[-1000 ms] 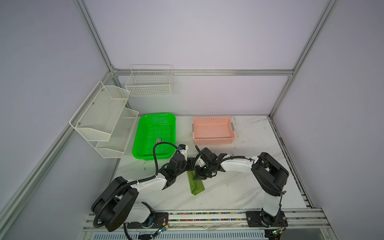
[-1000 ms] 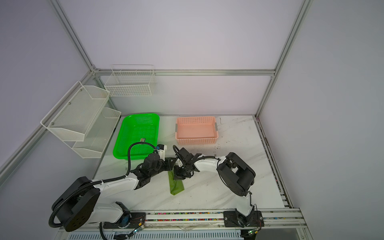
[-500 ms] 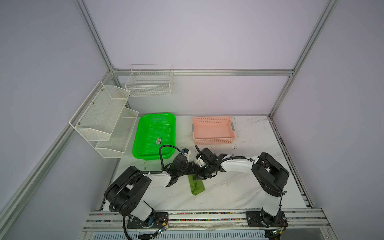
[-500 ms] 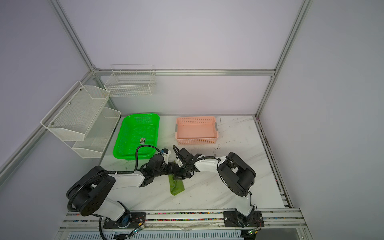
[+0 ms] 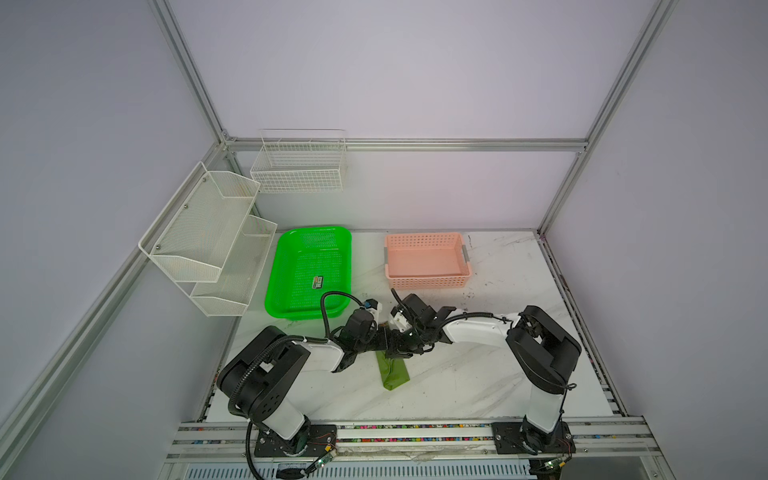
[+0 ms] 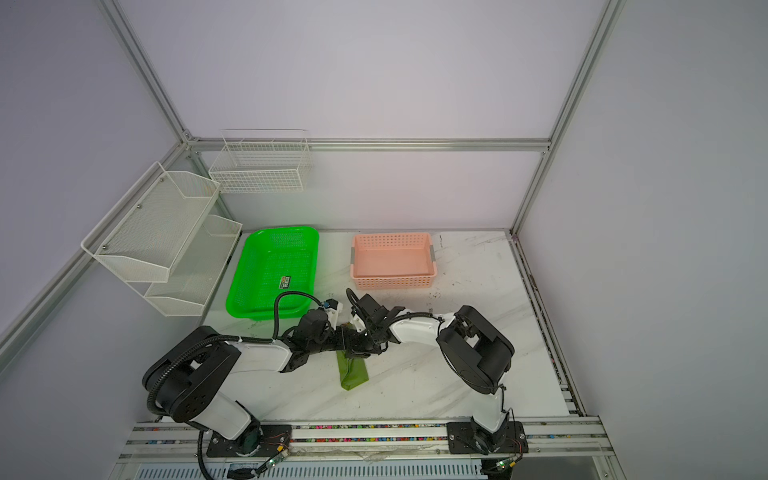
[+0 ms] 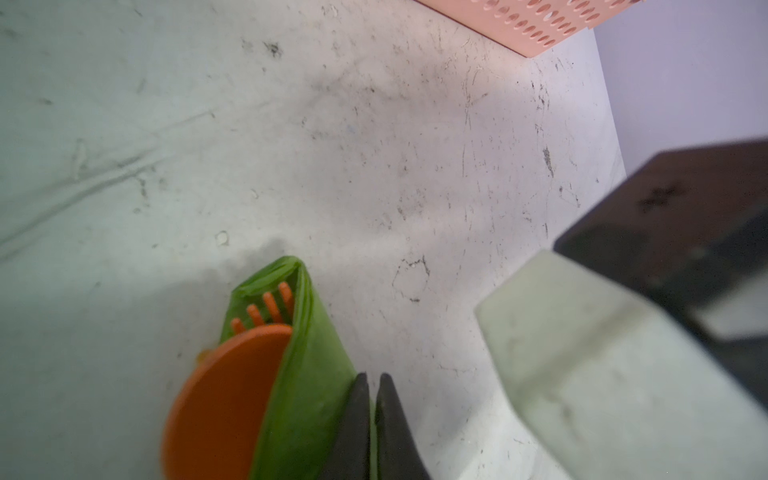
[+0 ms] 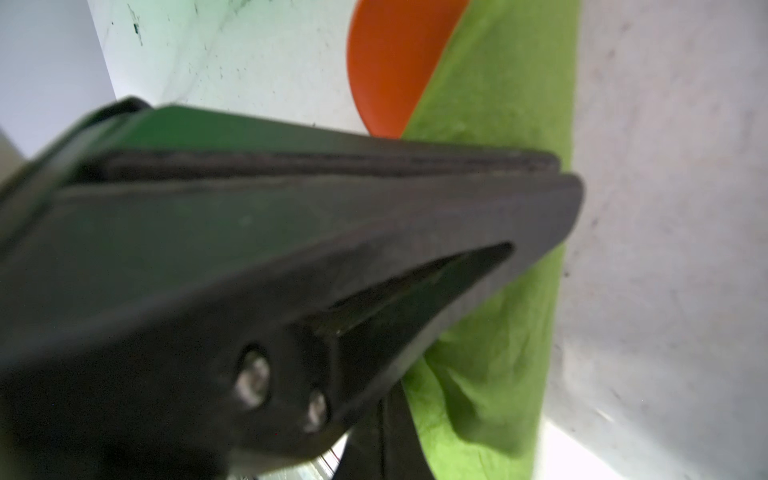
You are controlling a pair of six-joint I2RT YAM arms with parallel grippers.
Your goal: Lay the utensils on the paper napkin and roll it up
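The paper napkin (image 5: 392, 371) (image 6: 353, 371) lies folded into a narrow strip in the middle of the table, seen in both top views. In the left wrist view the open end of the napkin (image 7: 307, 374) shows the utensils inside: orange fork tines (image 7: 266, 307) and the spoon bowl (image 7: 224, 395). The knife is hidden. My left gripper (image 7: 372, 380) (image 5: 388, 340) is shut, its fingers lying against the napkin's edge, with a thin green line showing in the slit between them. My right gripper (image 8: 380, 432) (image 5: 400, 352) is shut beside the napkin (image 8: 498, 124), right next to the left gripper (image 8: 561, 174).
A bright green tray (image 5: 272, 282) and a pink basket (image 5: 428, 282) (image 7: 540, 20) stand behind the grippers. White wire racks (image 5: 208, 232) (image 5: 299, 166) hang at the back left. The right arm's white and black wrist (image 7: 602, 374) is close to my left gripper.
The left arm has folded in and its gripper has come down beside the right gripper, its jaws closing. The right arm and the napkin have stayed put.
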